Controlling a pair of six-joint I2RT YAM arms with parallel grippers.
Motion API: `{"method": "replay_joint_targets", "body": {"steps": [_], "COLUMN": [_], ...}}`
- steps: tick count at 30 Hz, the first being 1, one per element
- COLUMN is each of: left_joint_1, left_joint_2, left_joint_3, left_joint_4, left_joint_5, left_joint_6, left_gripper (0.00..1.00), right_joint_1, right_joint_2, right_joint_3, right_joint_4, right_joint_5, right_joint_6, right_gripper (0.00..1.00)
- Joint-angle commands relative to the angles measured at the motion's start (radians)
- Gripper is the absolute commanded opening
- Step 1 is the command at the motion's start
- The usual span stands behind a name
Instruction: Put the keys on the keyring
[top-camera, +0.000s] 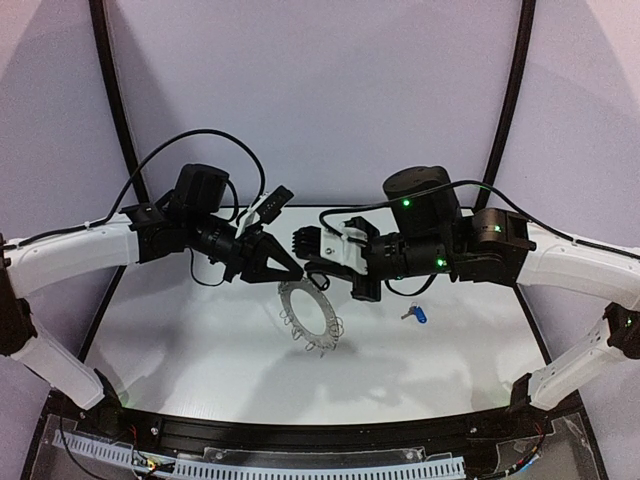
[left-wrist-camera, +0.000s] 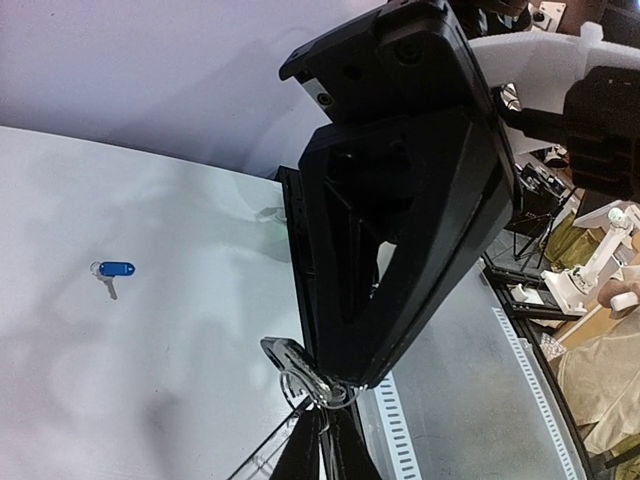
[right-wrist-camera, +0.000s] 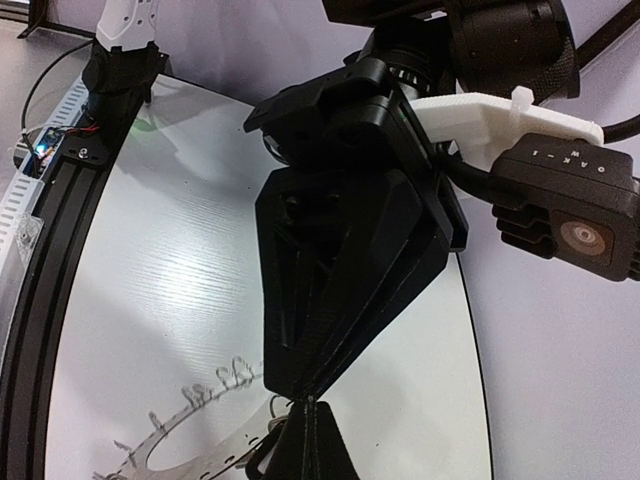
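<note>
**Task item.** The keyring (top-camera: 290, 312) is a flat silver-grey ring with wire clips round its rim. It is held tilted over the middle of the worktop (top-camera: 190, 350), with its 12 o'clock edge raised. The right fingers (top-camera: 322, 280) are fully closed on that upper rim, and in the right wrist view the ring runs out to 8 o'clock from them. The left fingers (top-camera: 296, 270) are closed tip to tip and meet the ring at 11 o'clock, just beside the right fingers. A dark oblong tag (left-wrist-camera: 282, 352) and wire loops sit at their tips; whether either is clamped cannot be told. The blue-tagged key (top-camera: 416, 314) lies flat on the worktop at 3 o'clock of the ring, well apart from it.

**Surface and room.** The worktop is white and faintly grained, with arm shadows across it. A pale lilac backdrop (top-camera: 320, 100) closes the far side at 12 o'clock.

**Obstructions.** Both arms reach in from 9 and 3 o'clock and meet over the ring. A black cable (top-camera: 205, 135) loops above the left arm. Curved black poles (top-camera: 112, 90) stand at 10 and 2 o'clock.

**Edges and room.** A black rail (top-camera: 300, 435) runs along the 6 o'clock edge. Bare worktop shows between the ring and the rail, and out toward 8 o'clock.
</note>
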Motion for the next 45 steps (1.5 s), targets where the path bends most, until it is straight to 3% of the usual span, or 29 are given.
{"method": "replay_joint_targets", "body": {"steps": [1,10,15,18,22,25,29,35,37,41,45], "left_joint_1": [-0.005,-0.005,-0.005,-0.005,-0.005,-0.005,-0.005,-0.005,-0.005,-0.005,-0.005], "left_joint_2": [0.007,0.013,0.012,0.011,0.015,0.018,0.011,-0.038,-0.053,-0.071,-0.095], "left_joint_3": [-0.024,-0.027,-0.027,-0.025,-0.022,-0.02,-0.027,-0.06,-0.066,-0.068,-0.091], "left_joint_4": [0.041,0.042,0.03,0.031,0.048,0.071,0.081,0.115,0.132,0.146,0.217], "left_joint_5": [-0.02,-0.028,-0.031,-0.035,-0.041,-0.041,-0.044,-0.157,-0.274,-0.441,-0.491], "left_joint_6": [-0.029,-0.029,-0.019,-0.015,-0.018,-0.033,-0.034,-0.093,-0.136,-0.193,-0.254], "left_gripper": [0.03,0.08,0.2,0.21,0.15,0.03,0.01,0.01,0.01,0.01,0.01], "right_joint_1": [-0.005,-0.004,-0.004,-0.004,-0.004,-0.004,-0.005,-0.004,-0.004,-0.004,-0.004], "right_joint_2": [0.006,0.005,0.006,0.003,-0.003,-0.002,-0.004,-0.004,0.02,0.058,0.077], "right_joint_3": [0.039,0.046,0.048,0.049,0.046,0.044,0.04,0.042,0.043,0.016,-0.024], "right_joint_4": [0.07,0.074,0.065,0.062,0.067,0.075,0.077,0.05,0.05,0.108,0.195], "right_joint_5": [0.018,0.036,0.041,0.043,0.019,0.019,0.034,0.109,0.131,0.077,0.04], "right_joint_6": [0.024,0.037,0.041,0.053,0.064,0.071,0.072,0.099,0.136,0.232,0.32], "right_gripper": [0.0,0.0,0.0,0.0,0.0,0.0,0.0,0.0,0.0,0.0,0.0]}}
